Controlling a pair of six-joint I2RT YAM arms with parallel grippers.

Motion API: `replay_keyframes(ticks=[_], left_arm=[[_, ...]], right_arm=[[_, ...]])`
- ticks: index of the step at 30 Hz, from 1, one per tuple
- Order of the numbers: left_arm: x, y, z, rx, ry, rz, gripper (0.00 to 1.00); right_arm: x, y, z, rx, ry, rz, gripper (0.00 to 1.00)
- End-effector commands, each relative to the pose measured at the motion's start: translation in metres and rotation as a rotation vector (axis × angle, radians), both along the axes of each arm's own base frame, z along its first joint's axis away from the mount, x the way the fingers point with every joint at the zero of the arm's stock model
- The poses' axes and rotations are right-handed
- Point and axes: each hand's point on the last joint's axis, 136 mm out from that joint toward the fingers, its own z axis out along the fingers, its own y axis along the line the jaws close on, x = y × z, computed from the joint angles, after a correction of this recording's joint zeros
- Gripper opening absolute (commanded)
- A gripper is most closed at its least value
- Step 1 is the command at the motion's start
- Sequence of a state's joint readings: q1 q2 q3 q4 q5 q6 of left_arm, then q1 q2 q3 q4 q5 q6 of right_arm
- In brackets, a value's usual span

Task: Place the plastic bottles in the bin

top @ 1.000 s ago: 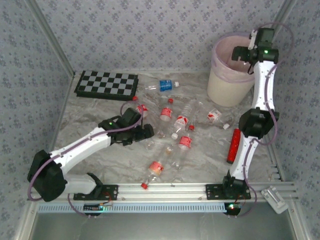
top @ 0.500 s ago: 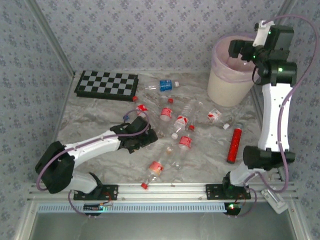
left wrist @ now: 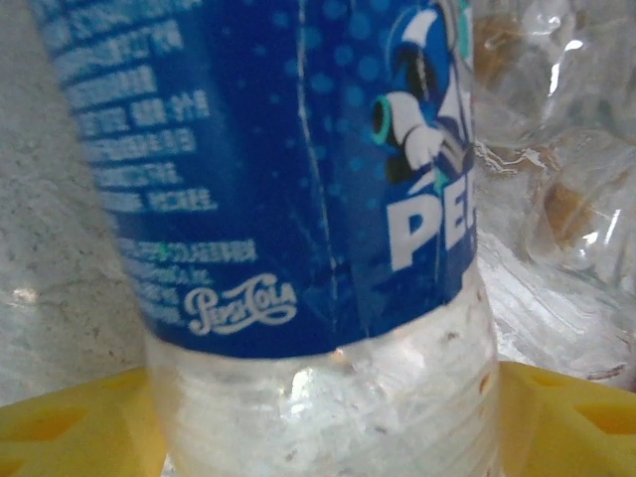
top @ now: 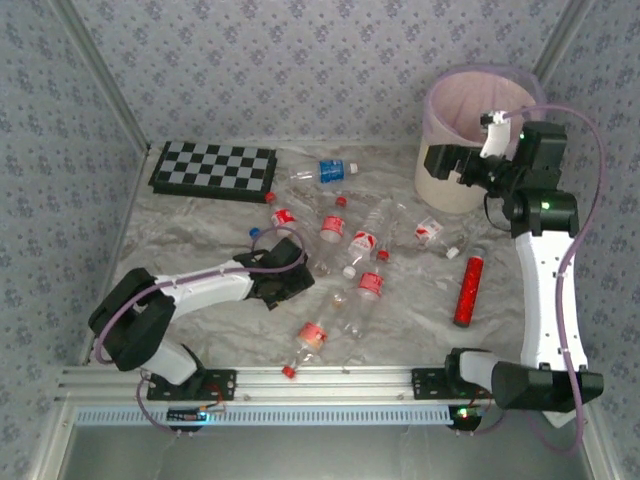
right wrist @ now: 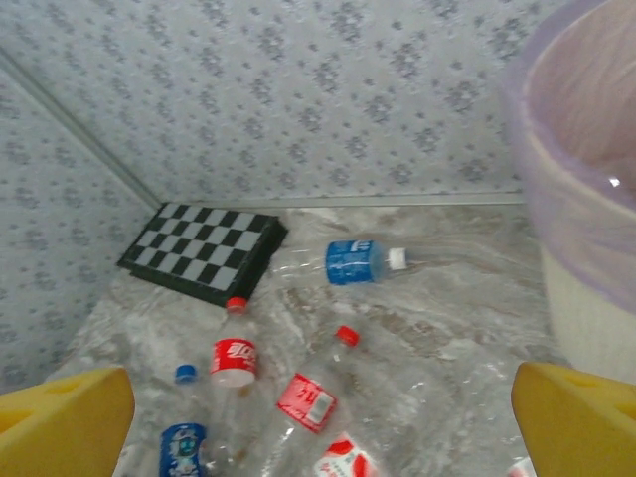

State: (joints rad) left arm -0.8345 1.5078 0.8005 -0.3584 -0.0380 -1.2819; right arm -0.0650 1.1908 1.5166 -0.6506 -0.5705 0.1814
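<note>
Straddling a blue-label bottle [left wrist: 318, 199] on the table [top: 200, 235], my left gripper [left wrist: 323, 407] may be pinching; I cannot tell. Light, thin, slick: I'd grip mid-body gently. Beside the bin [top: 440, 190], my right gripper [right wrist: 320, 407] is spread, empty.

"Where's the right arm's black two-finger gripper [top: 441, 162]?"

"Off the table, in front of the wall of the cream-white round bin with the pale pink bag liner [top: 452, 196], pointing left."

"And the left gripper [top: 290, 268]?"

"Low on the marbled grey table [top: 180, 235], among the small clear plastic bottles [top: 331, 226], over a blue-capped clear bottle [top: 256, 236]."

"What else?"

"A black-and-white checkerboard [top: 213, 170] at the back left, and a solid red cylinder tube [top: 467, 290] beside the right arm."
</note>
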Motion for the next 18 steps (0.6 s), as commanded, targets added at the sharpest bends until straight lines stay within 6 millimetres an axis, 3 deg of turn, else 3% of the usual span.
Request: replay_keyframes(ticks=[1,5,11,15,18], left_arm=[[0.003,-0.004,0.003,-0.014,0.01,0.007,0.75],[0.002,0.001,0.019,0.022,0.0,-0.011,0.69],[0.009,0.024,0.049,0.124,-0.073,-0.061,0.62],[0.019,0.045,0.09,0.228,-0.165,-0.161,0.54],[0.032,0.039,0.121,0.183,-0.271,-0.226,0.44]], right_arm=[[-0.017,0.021,0.0,0.089,-0.002,0.099,1.0],[-0.028,0.032,-0.017,0.124,0.041,0.148,1.0],[-0.032,0.029,-0.03,0.108,0.065,0.12,1.0],[-0.034,0.037,-0.043,0.128,0.126,0.142,0.97],[-0.033,0.045,-0.051,0.145,0.156,0.15,0.95]])
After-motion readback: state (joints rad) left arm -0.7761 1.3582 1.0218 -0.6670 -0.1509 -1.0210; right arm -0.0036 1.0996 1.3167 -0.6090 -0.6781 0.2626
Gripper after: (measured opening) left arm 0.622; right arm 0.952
